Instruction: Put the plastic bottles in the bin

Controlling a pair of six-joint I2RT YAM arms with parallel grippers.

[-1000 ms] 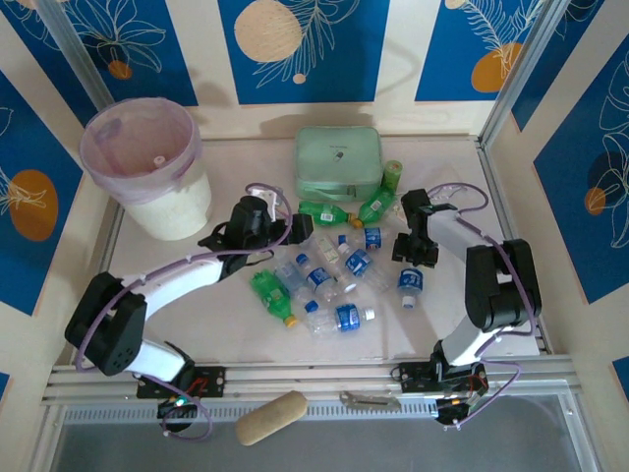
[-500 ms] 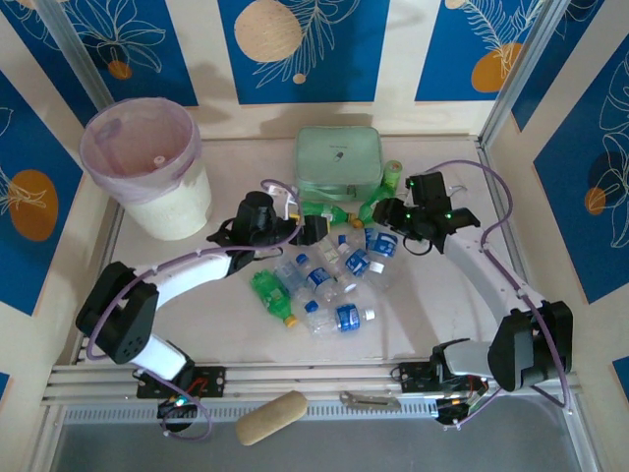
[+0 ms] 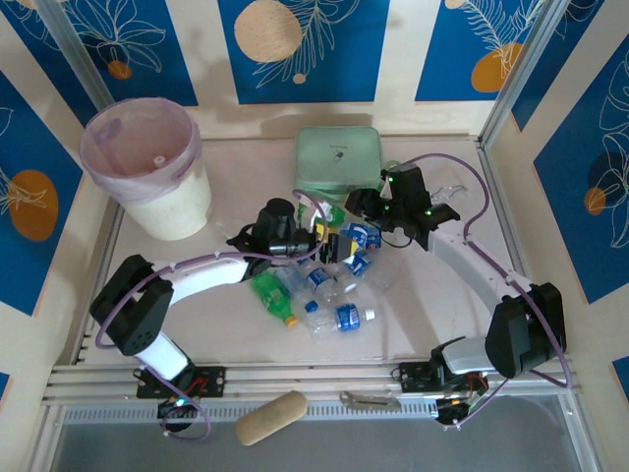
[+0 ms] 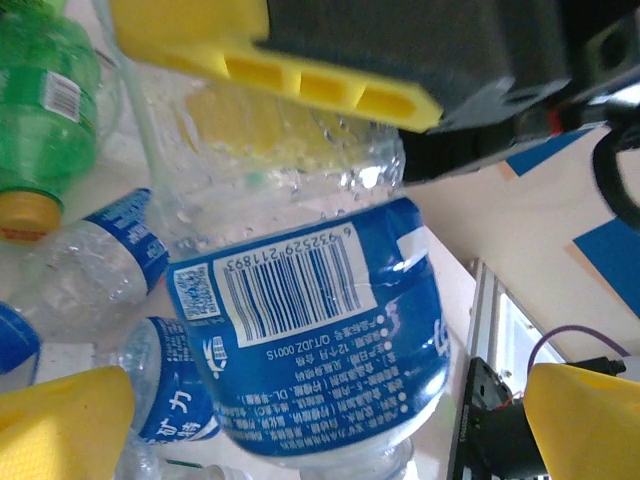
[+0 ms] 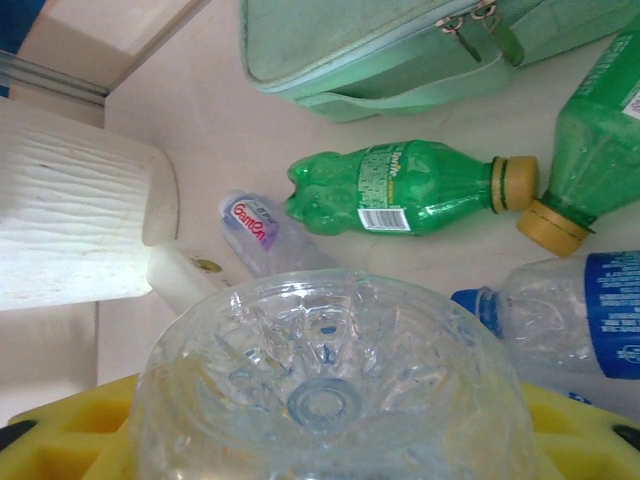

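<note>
Bottles (image 3: 324,280) are lying in a loose heap at the middle of the table (image 3: 413,315), clear ones with blue labels mixed with green ones, all outside the bin (image 3: 147,162), which is standing well apart at the far left corner with its pale bag folded over the rim. The right gripper (image 3: 366,228) is reaching in over the far side of the heap and is clamping a clear bottle (image 4: 320,330) across its body; in the right wrist view the moulded base of that bottle is sitting between the yellow fingers (image 5: 70,440) and facing the camera. The left gripper (image 3: 329,248) is standing wide open around the same bottle, its two yellow fingertips (image 4: 60,425) showing on either side of the blue label, and whether they are touching the plastic I cannot tell. A green bottle (image 5: 400,190) with a yellow cap is lying on its side just beside the mint-green case (image 5: 400,50), with a second green one pointing its cap toward it
</note>
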